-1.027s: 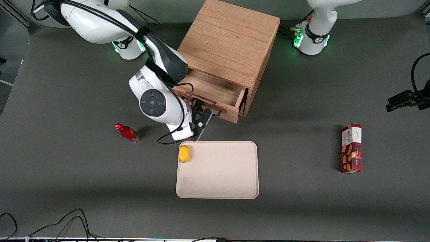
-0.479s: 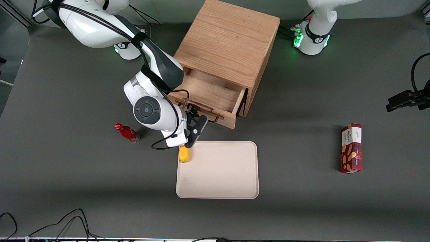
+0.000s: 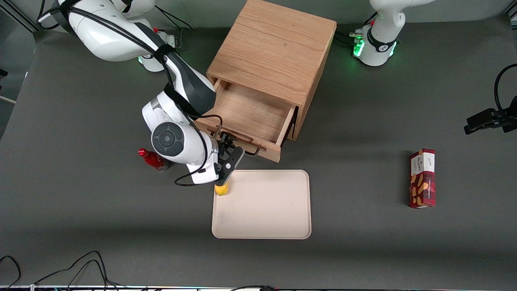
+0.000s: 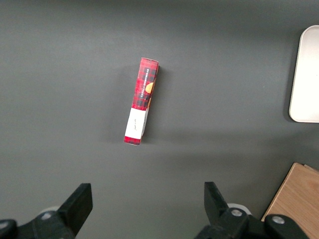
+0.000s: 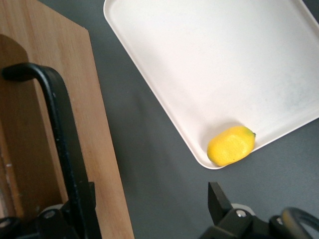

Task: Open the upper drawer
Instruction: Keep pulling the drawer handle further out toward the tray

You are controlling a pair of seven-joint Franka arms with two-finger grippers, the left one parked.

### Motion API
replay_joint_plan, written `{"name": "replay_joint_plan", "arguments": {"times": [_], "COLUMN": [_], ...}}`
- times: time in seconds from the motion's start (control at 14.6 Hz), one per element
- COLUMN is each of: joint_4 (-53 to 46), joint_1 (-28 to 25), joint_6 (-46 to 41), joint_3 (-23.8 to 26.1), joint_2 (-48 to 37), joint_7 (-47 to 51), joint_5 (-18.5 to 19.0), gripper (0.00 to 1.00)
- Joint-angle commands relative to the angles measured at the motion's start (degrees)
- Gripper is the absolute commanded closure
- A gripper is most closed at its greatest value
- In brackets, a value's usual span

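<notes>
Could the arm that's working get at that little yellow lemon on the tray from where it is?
Probably yes. The gripper sits at the upper drawer handle, just above the tray corner where the lemon lies uncovered, with nothing between them.

White arm point(image 3: 121, 32) with dark joint covers, black cables and black gripper point(image 3: 227, 158)

Claw point(image 3: 227, 150) plainly visible beside own wrist housing in front view, at 7 o'clock off upper drawer point(image 3: 252, 115).

Handle point(image 3: 253, 151): both ends show past claw; rest covered.

Lemon point(image 3: 221, 189) half under claw body.

Red bottle point(image 3: 153, 159) base tucked under arm.

Lower drawer hidden beneath upper one.

Wrist view: tray point(image 5: 209, 59) cut by frame edge.
</notes>
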State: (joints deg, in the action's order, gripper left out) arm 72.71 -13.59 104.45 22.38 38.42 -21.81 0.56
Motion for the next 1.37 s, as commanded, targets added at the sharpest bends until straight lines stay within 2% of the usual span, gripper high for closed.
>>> {"name": "replay_joint_plan", "arguments": {"times": [0.0, 0.48, 0.68, 1.3], "joint_4": [-5.1, -9.3, -10.0, -11.2], "joint_1": [-0.9, -0.6, -1.3, -0.6], "joint_6": [-1.5, -1.2, -1.2, -0.9], "joint_3": [-0.4, -0.8, -3.1, -3.3], "joint_2": [3.1, 5.8, 6.0, 6.9], "joint_7": [-0.5, -0.6, -1.0, -1.1], "joint_5": [1.6, 1.6, 1.6, 1.6], "gripper": [0.0, 0.0, 0.0, 0.0]}}
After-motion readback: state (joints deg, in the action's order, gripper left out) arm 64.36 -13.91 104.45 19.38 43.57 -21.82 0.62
